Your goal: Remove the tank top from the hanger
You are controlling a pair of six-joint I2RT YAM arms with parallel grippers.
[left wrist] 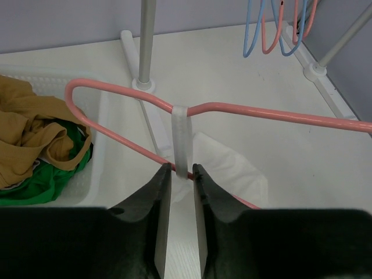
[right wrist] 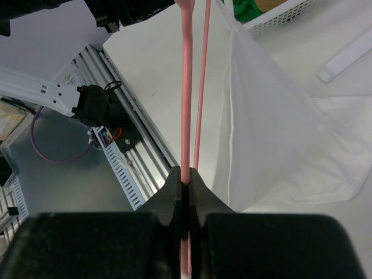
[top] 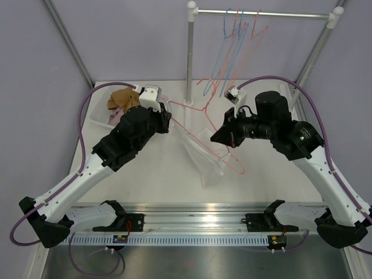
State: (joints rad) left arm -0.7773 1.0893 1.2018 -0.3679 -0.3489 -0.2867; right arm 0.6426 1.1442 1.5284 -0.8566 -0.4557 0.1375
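A pink wire hanger (top: 189, 107) is held over the table with a white tank top (top: 206, 160) draped from it down to the surface. My right gripper (top: 216, 136) is shut on the hanger's wire (right wrist: 186, 87), with the white cloth (right wrist: 273, 116) to its right. My left gripper (top: 167, 119) is at the hanger's left shoulder. In the left wrist view its jaws (left wrist: 182, 170) stand narrowly apart, and the white strap (left wrist: 181, 133), looped over the pink wire (left wrist: 261, 111), hangs between the tips. The cloth's body (left wrist: 226, 165) lies behind.
A white basket (left wrist: 99, 151) with brown and green clothes (top: 119, 104) sits at the back left. The rack's upright pole (top: 190, 58) stands behind the hanger, and several blue and pink hangers (top: 238, 35) hang on its rail. A metal rail (top: 192, 221) runs along the near edge.
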